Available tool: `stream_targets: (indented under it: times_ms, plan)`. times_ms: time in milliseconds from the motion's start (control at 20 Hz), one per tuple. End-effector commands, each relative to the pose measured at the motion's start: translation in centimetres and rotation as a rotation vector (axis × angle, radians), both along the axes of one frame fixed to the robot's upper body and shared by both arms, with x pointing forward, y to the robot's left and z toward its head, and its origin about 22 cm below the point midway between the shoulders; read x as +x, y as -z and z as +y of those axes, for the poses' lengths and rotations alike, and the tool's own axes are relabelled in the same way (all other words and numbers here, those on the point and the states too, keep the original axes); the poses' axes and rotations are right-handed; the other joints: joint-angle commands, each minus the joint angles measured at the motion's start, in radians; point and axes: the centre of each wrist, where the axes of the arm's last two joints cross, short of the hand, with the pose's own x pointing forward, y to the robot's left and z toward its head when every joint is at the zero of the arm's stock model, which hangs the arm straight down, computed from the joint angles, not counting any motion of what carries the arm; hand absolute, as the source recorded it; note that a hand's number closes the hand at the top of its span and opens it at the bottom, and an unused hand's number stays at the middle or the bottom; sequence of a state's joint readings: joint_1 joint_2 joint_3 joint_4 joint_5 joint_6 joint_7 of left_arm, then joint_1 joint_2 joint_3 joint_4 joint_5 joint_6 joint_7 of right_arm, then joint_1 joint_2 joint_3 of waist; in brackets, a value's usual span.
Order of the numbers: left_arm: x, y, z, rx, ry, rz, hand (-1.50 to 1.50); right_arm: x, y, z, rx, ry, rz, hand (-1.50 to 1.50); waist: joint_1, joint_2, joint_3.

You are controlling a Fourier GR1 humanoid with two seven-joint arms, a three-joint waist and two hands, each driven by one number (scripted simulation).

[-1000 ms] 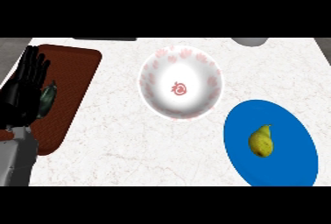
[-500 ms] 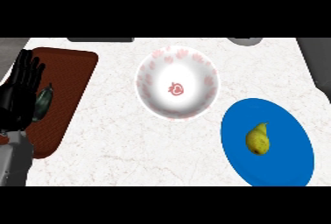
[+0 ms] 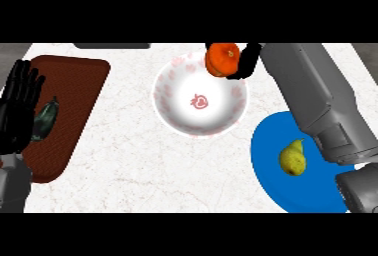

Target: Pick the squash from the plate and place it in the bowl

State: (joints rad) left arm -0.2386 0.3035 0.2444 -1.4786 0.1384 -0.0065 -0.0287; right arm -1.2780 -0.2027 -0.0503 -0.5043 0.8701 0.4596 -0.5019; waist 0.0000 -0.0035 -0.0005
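Observation:
A yellow pear lies on the blue plate [image 3: 269, 172] at the lower right. The white bowl [image 3: 201, 97] with red markings stands in the middle, nothing inside it. My right forearm [image 3: 317, 100] stretches from the lower right over the plate's far edge. Its black hand [image 3: 249, 61] is at the bowl's far right rim, right beside a round orange object [image 3: 221, 59]. How that hand grips is hidden. My left hand [image 3: 18, 110] rests open at the left edge, fingers up.
A brown cutting board [image 3: 77, 95] lies at the left with a dark green vegetable [image 3: 47, 116] on it, partly behind my left hand. A dark object [image 3: 112, 46] sits at the counter's far edge. White marble counter [image 3: 148, 175] stretches in front of the bowl.
My right arm has come into view from the lower right, its hand now at the bowl's far rim. An orange object has appeared beside it. Pear and left hand stay put.

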Motion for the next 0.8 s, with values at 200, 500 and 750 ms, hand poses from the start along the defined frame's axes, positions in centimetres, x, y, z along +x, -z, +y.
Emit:
stream_targets:
  times_ms: [200,500,750]
  plan:
    - [1.0,-0.4,-0.3,-0.011,0.004,-0.006,0.00,-1.4,7.7,2.3,-0.001,0.163,0.151,-1.50,0.008,0.007,0.000]
    - [-0.1,-1.4,-2.9,-0.020,0.028,-0.009,0.00,-0.9,8.2,0.7,0.225,0.131,0.317,-1.50,0.024,0.007,0.002]
    - [0.9,-1.2,-0.9,0.005,0.020,-0.019,0.00,-1.4,9.4,1.5,0.506,0.206,0.235,-1.50,0.022,0.013,0.001]
